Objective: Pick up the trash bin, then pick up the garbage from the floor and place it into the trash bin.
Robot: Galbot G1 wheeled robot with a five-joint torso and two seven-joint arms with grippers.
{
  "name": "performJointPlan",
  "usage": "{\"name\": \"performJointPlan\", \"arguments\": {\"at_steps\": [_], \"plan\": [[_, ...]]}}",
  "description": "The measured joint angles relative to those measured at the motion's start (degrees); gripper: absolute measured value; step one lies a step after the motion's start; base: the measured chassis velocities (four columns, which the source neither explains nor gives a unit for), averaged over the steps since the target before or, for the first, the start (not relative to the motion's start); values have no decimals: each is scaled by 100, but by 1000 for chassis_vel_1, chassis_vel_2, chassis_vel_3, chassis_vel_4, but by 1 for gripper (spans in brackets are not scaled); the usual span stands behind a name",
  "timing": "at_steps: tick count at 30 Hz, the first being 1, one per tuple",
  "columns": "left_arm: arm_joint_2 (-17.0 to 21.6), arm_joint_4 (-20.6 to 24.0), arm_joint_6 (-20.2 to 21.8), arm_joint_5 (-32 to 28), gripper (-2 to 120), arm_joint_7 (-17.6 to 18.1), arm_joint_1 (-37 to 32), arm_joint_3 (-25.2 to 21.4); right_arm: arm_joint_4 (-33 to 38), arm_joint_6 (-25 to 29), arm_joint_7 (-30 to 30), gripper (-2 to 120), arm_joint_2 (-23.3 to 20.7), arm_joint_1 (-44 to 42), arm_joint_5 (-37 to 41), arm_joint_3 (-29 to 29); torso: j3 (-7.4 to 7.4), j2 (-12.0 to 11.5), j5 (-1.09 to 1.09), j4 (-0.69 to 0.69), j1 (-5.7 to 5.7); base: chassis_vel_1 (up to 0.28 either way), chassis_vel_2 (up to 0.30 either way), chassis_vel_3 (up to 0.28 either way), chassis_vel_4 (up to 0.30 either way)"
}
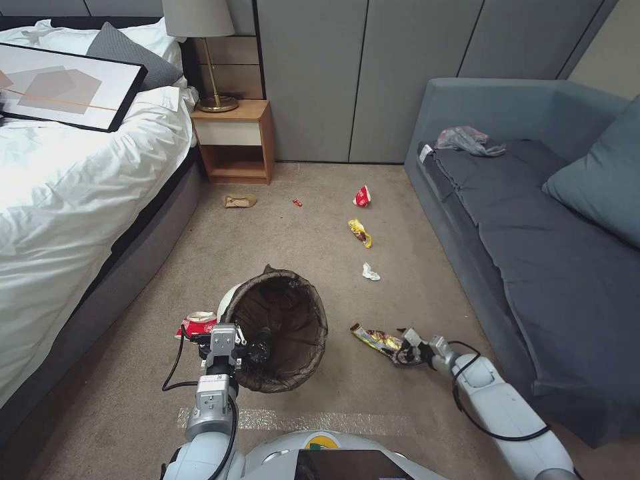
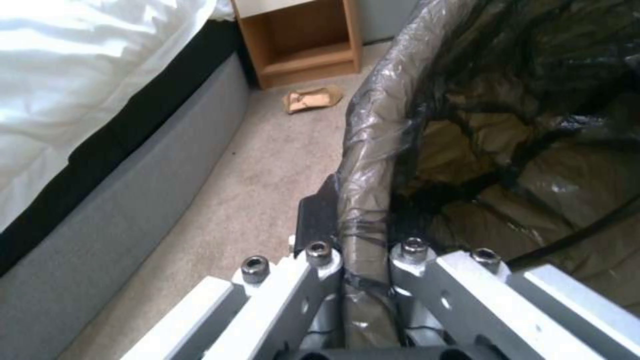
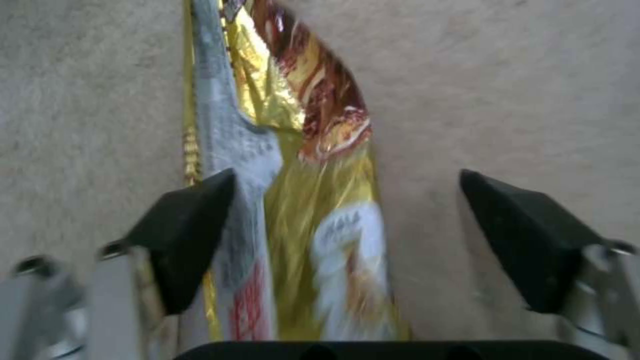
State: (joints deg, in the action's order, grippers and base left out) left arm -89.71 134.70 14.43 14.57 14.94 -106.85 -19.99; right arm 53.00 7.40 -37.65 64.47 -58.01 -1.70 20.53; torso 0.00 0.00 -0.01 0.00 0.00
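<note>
Bin [image 1: 283, 327] is held tipped, mouth up, low before the robot on its left side, and its rim is pinched by the left tool [image 1: 250, 347], whose fingers are closed on the folded dark bag. The left arm is stretched forward from the shoulder, wrist level. In the left wrist view the bin [image 2: 373, 150] wall is seen clamped between the two metal fingers [image 2: 320, 260], and the crumpled liner is seen inside.

The right arm is reached forward and down to the floor [image 1: 320, 227], its right tool [image 1: 408, 347] set at the near end of a yellow-red wrapper [image 1: 375, 340]. In the right wrist view the wrapper [image 3: 300, 200] lies between the black pads [image 3: 190, 235], which are spread wide, one pad touching the wrapper's edge, the other apart from it; nothing is gripped. Print is seen on the wrapper, but it cannot be read.

A red-and-white cup [image 1: 198, 325] lies just beside the bin, on its left. Farther off on the floor are a tissue [image 1: 371, 272], a second wrapper [image 1: 360, 233], another cup [image 1: 362, 196], a red scrap [image 1: 297, 202] and a tan packet [image 1: 239, 201]. The packet [image 2: 311, 99] is also seen from the left wrist, near the nightstand [image 1: 235, 139]. The bed [image 1: 80, 167] stands on the left, the sofa [image 1: 533, 220] on the right.
</note>
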Motion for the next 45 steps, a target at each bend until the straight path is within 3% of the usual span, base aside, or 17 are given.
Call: {"name": "performJointPlan", "arguments": {"at_steps": [7, 13, 22, 35, 45], "plan": [[0, 5, -10, 19, 0, 0, -33, -19, -243, 87, -2, 54, 191, 80, 45, 34, -1, 1, -4, -2, 0, 0, 0, 0, 0], [-5, -12, -18, 37, 0, -2, -19, 11, -138, 59, 36, 32, 163, 33, 103, 32, 0, 0, 4, 3, 0, 0, 0, 0, 0], [7, -46, -18, 29, 0, -6, 35, 28, -49, 41, 118, 0, 63, -40, 118, 99, 0, 0, 1, -2, 0, 0, 0, 0, 0], [30, -92, -18, -1, 0, -12, 53, 41, 350, 185, 557, 0, 59, -168, 494, 105, 0, 0, 1, -1, 0, 0, 0, 0, 0], [114, -169, 90, -275, 0, -8, 89, 113, 3149, 573, 970, 0, -32, -633, 2357, 172, 0, 0, -1, 2, 0, 0, 0, 0, 0]]}}
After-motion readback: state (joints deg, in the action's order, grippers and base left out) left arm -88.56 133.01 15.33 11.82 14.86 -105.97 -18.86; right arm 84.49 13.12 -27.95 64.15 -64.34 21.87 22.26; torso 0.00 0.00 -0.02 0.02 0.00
